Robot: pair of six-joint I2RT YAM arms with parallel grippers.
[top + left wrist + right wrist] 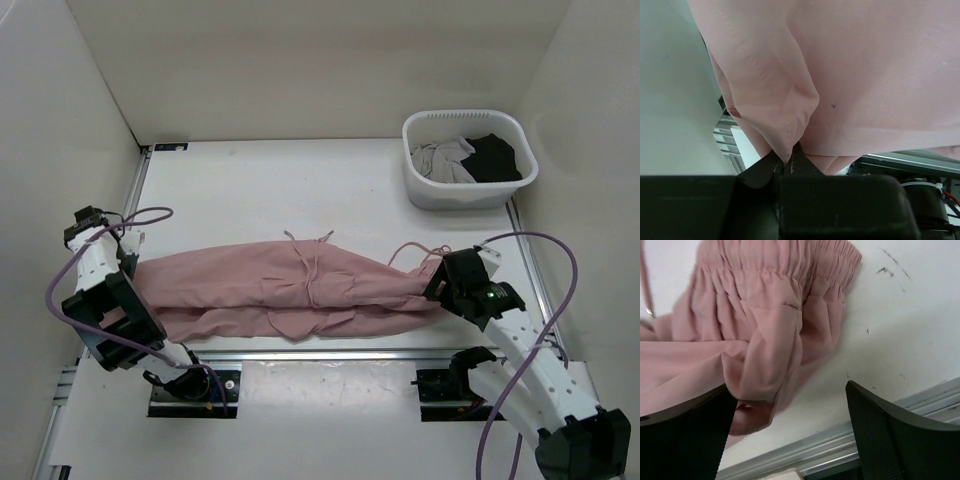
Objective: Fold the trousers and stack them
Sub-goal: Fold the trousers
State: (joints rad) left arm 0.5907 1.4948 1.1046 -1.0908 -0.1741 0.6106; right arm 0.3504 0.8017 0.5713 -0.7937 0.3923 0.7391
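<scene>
One pair of dusty-pink trousers (290,285) lies stretched across the middle of the counter (250,190), as a long band from the left of the frame to the right. Thin cords (310,262) lie loose on top near the centre.

At the left end, the left hand (128,265) is closed on the cloth. In the left wrist view you see a pinched fold of pink coming out between its tips. At the right end, the right hand (437,285) stands wide open. In the right wrist view the gathered band (775,275) lies flat on the counter, and a soft fold only leans against one finger, so nothing is clamped there.

I judge that the fold is not yet made, and you should be careful with two things:

- **Pulling with the left hand.** The right end is free, so the whole garment may slide to the left and over the counter edge.
- **Closing the right hand where it is.** It may take only the top layer or a cord. The layers would then separate when lifted, and the fold would come out crooked.

The basket (415,190) in the upper right, holding a grey garment (440,158) and a black garment (497,158), is well apart from the trousers. You do not need to go near it.
</scene>
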